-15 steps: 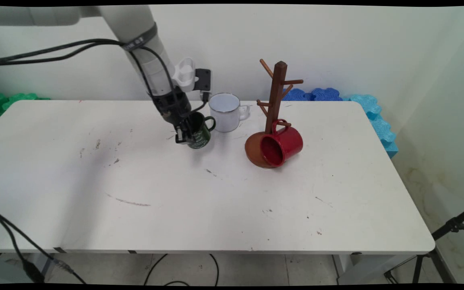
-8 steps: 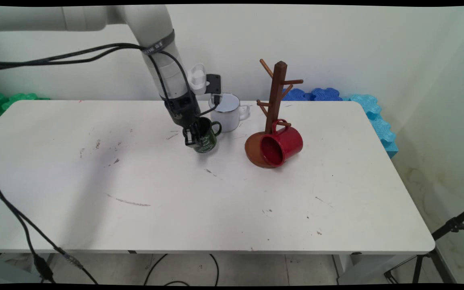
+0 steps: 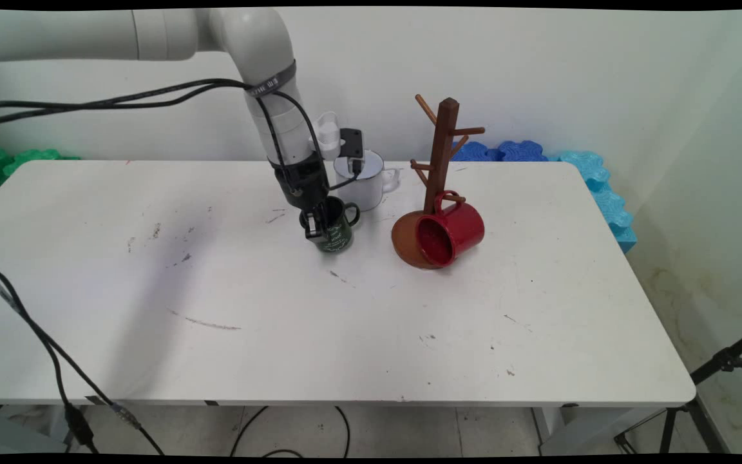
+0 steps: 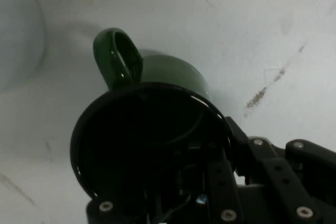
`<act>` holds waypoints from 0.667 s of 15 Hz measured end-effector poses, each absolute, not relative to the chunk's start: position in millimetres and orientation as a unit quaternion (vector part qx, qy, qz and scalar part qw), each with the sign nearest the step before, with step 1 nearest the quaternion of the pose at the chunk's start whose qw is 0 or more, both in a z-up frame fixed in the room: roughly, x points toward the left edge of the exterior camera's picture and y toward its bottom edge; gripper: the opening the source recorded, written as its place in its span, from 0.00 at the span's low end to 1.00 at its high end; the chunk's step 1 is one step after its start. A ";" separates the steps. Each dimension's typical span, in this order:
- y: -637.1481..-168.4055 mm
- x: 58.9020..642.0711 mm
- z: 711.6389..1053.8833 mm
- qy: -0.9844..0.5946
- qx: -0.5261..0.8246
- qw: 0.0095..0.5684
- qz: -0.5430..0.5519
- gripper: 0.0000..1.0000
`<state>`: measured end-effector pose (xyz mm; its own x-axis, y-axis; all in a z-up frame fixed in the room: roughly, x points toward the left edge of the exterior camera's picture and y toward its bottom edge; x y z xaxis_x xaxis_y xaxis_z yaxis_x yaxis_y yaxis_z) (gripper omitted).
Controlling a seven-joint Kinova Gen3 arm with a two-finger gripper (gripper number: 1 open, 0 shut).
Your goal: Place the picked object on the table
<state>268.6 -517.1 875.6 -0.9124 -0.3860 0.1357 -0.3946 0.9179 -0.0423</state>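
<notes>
A dark green mug (image 3: pixel 334 227) with a glossy black inside and pale lettering on its side is pinched at the rim by the gripper (image 3: pixel 314 223), one finger inside the mug and one outside on its wall. The mug is seen near the middle of the bench (image 3: pixel 319 322), towards the far side, with its handle turned to the right in the main view. Whether its base rests on the bench or hangs just above it cannot be told.

In the hand view the mug (image 4: pixel 152 135) is looked into from above: its round black mouth fills the lower middle, its green loop handle stands at the top, and the gripper (image 4: pixel 223 179) is closed on the right part of the rim. None of the other things is shown there apart from part of a white mug at the upper left edge and scuffed white surface. In the main view a white mug (image 3: pixel 366 180) is seen just behind the green one, partly hidden by the arm's wrist. To the right a brown wooden mug tree (image 3: pixel 438 167) stands on a round base, and a red mug (image 3: pixel 451 232) hangs on its side from a low peg.

The bench is white and marked with dark scuffs and smears. A pale wall is seen behind it, with green foam pieces (image 3: pixel 10 161) at the far left and blue foam pieces (image 3: pixel 577 167) at the far right.
</notes>
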 end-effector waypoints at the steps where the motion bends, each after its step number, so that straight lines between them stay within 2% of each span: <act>1: -518.3 267.8 873.6 -0.977 0.200 0.063 0.032 0.00; 3: -520.4 266.4 870.4 -0.977 0.199 0.064 0.030 0.00; 4: -521.3 265.5 869.2 -0.977 0.199 0.065 0.029 1.00; 10: -524.6 261.3 865.2 -0.978 0.193 0.076 0.029 1.00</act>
<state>261.3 -524.6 865.2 -0.9139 -0.3728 0.1604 -0.3816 0.9239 -0.0268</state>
